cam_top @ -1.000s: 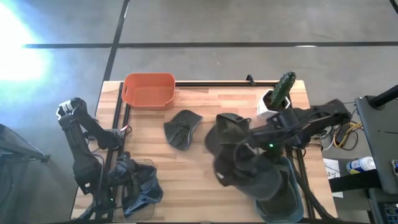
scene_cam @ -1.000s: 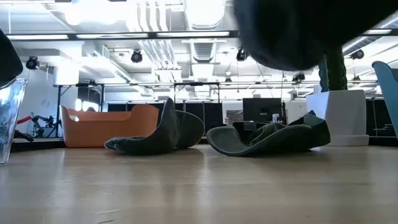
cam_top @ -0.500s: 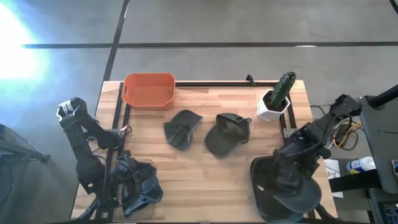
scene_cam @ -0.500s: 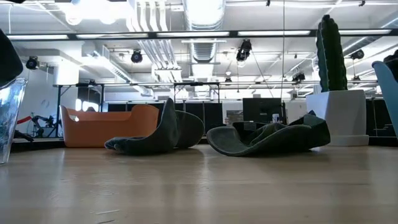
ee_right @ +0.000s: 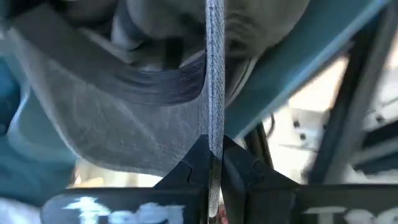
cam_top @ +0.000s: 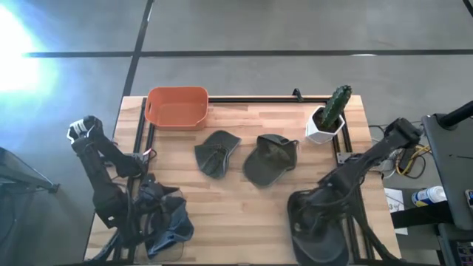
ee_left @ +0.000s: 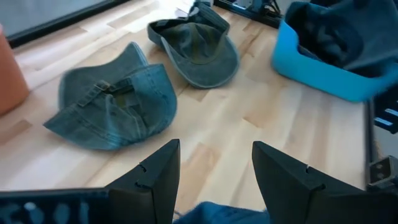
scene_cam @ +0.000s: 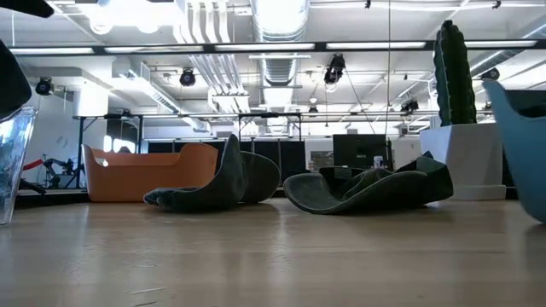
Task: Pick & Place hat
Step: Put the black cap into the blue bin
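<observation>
**Q:** Right gripper status?

**A:** My right gripper (ee_right: 212,163) is pinched on the brim of a dark hat (ee_right: 143,106). The brim runs edge-on between my fingers. From above, that hat (cam_top: 319,222) hangs over the blue bin (cam_top: 295,209) at the table's near right corner, and my arm covers most of it.

**Q:** Left?

**A:** My left gripper (ee_left: 214,168) is spread, holding nothing. It sits at the near left corner over a pile of blue hats (cam_top: 168,223); a clear bin (scene_cam: 12,158) stands there too.

**Q:** Mid-table?

**A:** Two hats lie on the wood, apart from each other. The denim cap (cam_top: 216,153) is left of centre. The olive cap (cam_top: 270,159) is just right of it, opening up.

**Q:** Far edge?

**A:** The orange bin (cam_top: 177,108) is at far left, with nothing visible in it from above. The cactus (cam_top: 337,105) in its white pot (cam_top: 321,130) is at far right. The low view shows only an edge of the blue bin (scene_cam: 520,141) at the right.
</observation>
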